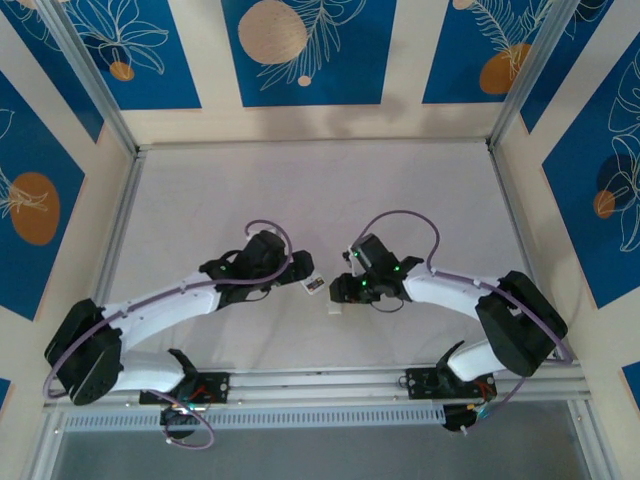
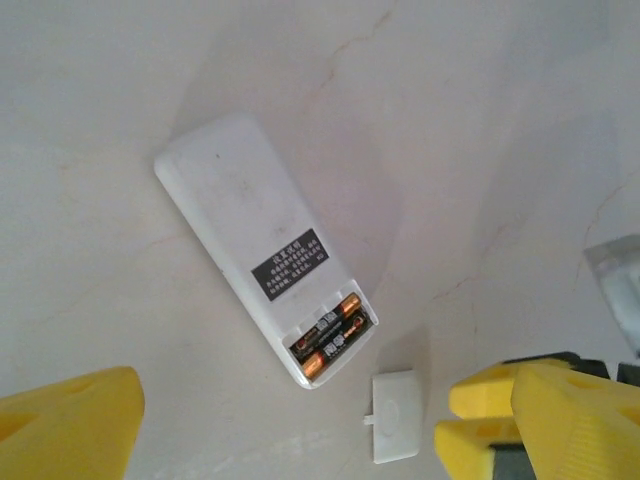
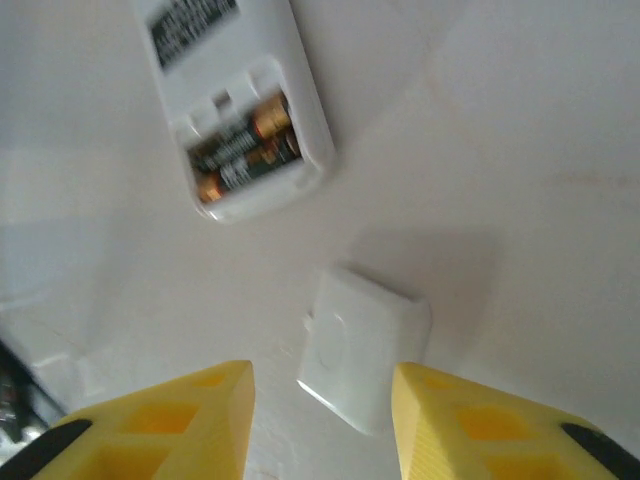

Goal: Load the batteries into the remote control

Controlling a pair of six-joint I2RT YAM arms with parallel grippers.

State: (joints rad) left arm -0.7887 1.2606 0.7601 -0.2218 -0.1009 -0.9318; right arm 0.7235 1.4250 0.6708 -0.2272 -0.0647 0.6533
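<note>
Clearly, left end effector (image 2: 300, 430) gapes wide, right end effector (image 3: 322, 420) half-open, both empty.

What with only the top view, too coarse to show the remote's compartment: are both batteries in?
Observer: Yes. Both batteries lie side by side in the open compartment of the remote.
Operator: And the cover?
Observer: Off. The cover lies on the table just past the remote's battery end, not touching it.
Operator: Is either gripper holding anything?
Observer: No. The right gripper is open above the cover, and the left gripper is open too, with nothing in it.
</note>
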